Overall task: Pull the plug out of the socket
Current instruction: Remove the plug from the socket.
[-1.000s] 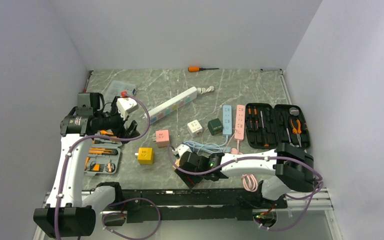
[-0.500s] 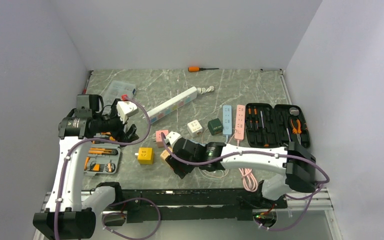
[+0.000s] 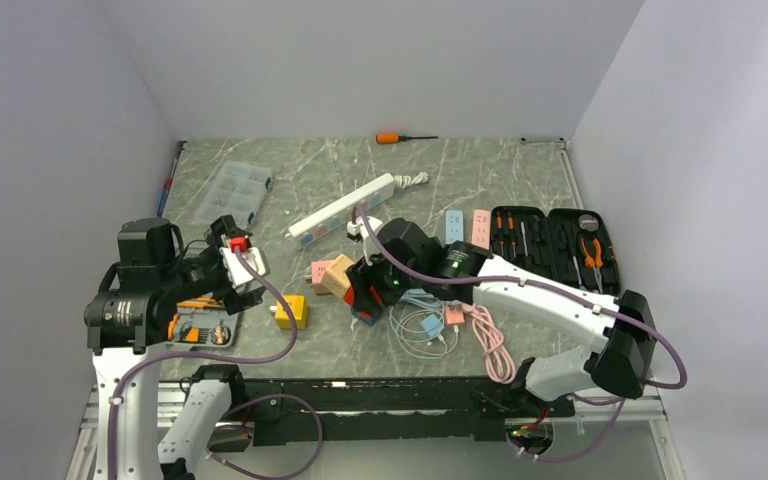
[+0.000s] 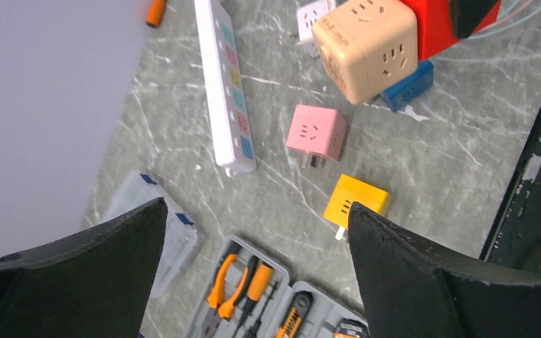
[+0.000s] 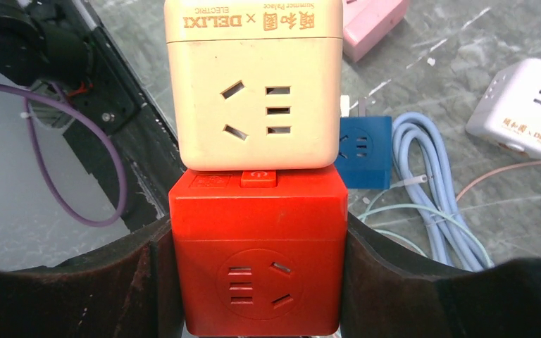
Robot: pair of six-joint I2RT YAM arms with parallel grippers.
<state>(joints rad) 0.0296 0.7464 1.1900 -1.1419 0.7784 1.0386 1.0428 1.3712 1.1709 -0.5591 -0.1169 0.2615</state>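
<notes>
Right wrist view: the right gripper (image 5: 257,282) clamps the red cube (image 5: 253,211) above the worktop's (image 3: 520,170) middle, the beige cube (image 5: 253,91) plugged into its outer face, axis running straight out. The left gripper (image 4: 253,271), open and empty, faces the beige cube.

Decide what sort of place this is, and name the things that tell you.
Probably a robotics test cell: plain walls box in a marble-patterned table, a left arm and right arm are bolted at its near edge, and a white power strip and open tool case lie out as props.
</notes>
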